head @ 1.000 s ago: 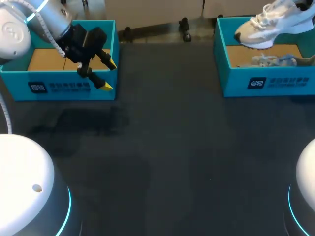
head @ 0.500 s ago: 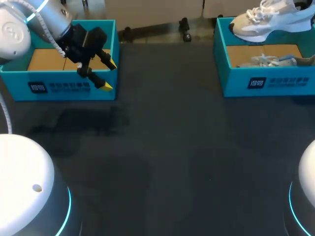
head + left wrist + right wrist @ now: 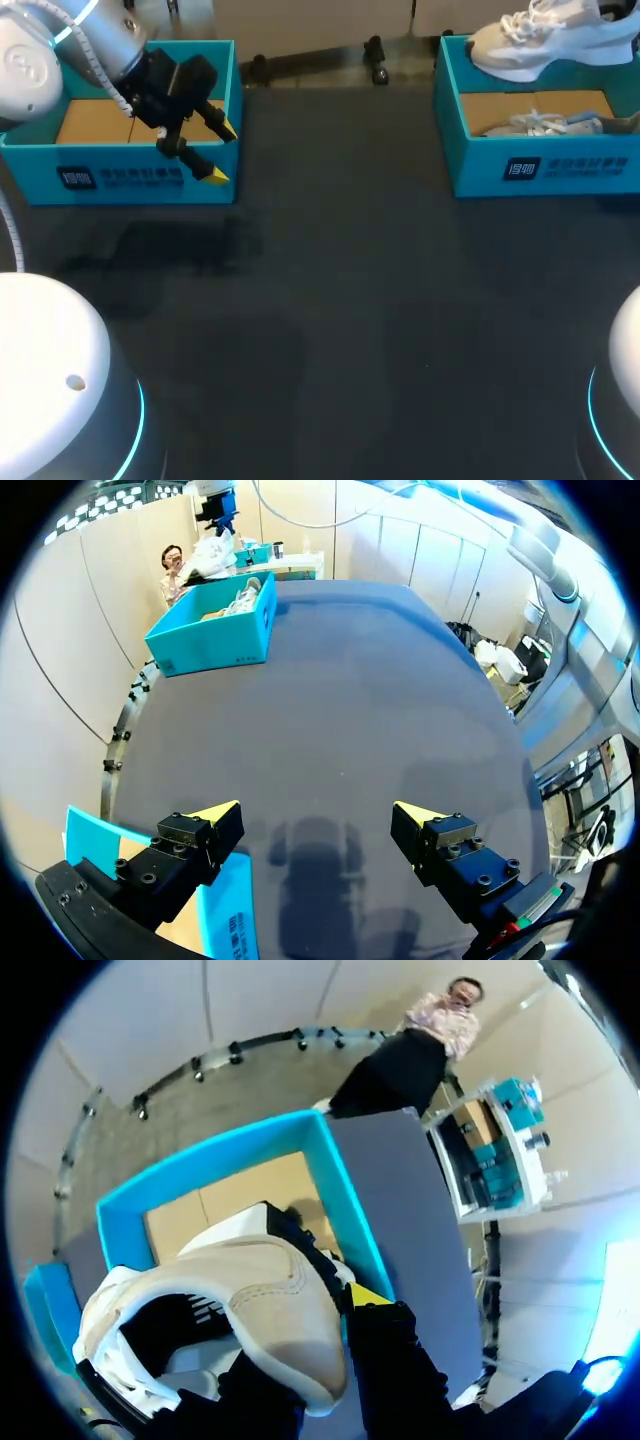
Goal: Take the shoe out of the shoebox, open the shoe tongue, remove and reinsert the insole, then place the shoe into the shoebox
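A white and beige shoe [image 3: 545,35] hangs above the right blue shoebox [image 3: 540,168], tipped with its toe low. In the right wrist view my right gripper [image 3: 325,1360] is shut on the heel of the shoe [image 3: 250,1300], with only one yellow fingertip [image 3: 368,1295] showing; the shoebox [image 3: 330,1175] lies open below it. A second pale shoe [image 3: 545,124] lies inside that box. My left gripper [image 3: 221,152] hovers open and empty at the front right corner of the left blue box [image 3: 120,180]; from the left wrist this gripper [image 3: 318,812] faces across the dark table.
The left blue box shows only a bare cardboard floor [image 3: 95,120]. From the left wrist, the right shoebox [image 3: 215,630] stands far across the dark table [image 3: 340,300], and a corner of the left box [image 3: 225,910] lies just under the fingers.
The shoe has turned a little in place, above the right shoebox. My left arm has not moved.
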`<action>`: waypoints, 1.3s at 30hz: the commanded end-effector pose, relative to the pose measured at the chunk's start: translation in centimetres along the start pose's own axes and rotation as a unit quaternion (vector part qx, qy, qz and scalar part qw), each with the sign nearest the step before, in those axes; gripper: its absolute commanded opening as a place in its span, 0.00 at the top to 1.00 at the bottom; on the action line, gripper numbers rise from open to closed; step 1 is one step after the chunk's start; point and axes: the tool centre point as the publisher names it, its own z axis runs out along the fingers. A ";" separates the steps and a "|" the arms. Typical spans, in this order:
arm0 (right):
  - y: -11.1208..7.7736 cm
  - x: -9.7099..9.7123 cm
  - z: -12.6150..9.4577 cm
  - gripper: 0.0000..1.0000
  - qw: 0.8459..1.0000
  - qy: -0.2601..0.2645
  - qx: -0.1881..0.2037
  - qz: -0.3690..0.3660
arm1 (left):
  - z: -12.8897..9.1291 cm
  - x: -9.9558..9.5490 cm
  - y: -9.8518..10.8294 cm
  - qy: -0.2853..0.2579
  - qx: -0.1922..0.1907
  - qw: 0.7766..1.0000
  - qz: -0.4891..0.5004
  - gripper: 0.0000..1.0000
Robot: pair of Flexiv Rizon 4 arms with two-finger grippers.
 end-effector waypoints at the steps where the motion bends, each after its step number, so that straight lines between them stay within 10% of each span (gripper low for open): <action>1: 0.6 0.4 0.5 1.00 1.000 -0.003 0.004 0.016 | 0.0 0.0 0.0 0.001 -0.002 1.000 0.000 0.00; 39: 3.9 2.1 8.8 1.00 0.998 -0.014 -0.005 0.061 | 0.0 0.0 0.0 0.001 -0.002 1.000 0.000 0.00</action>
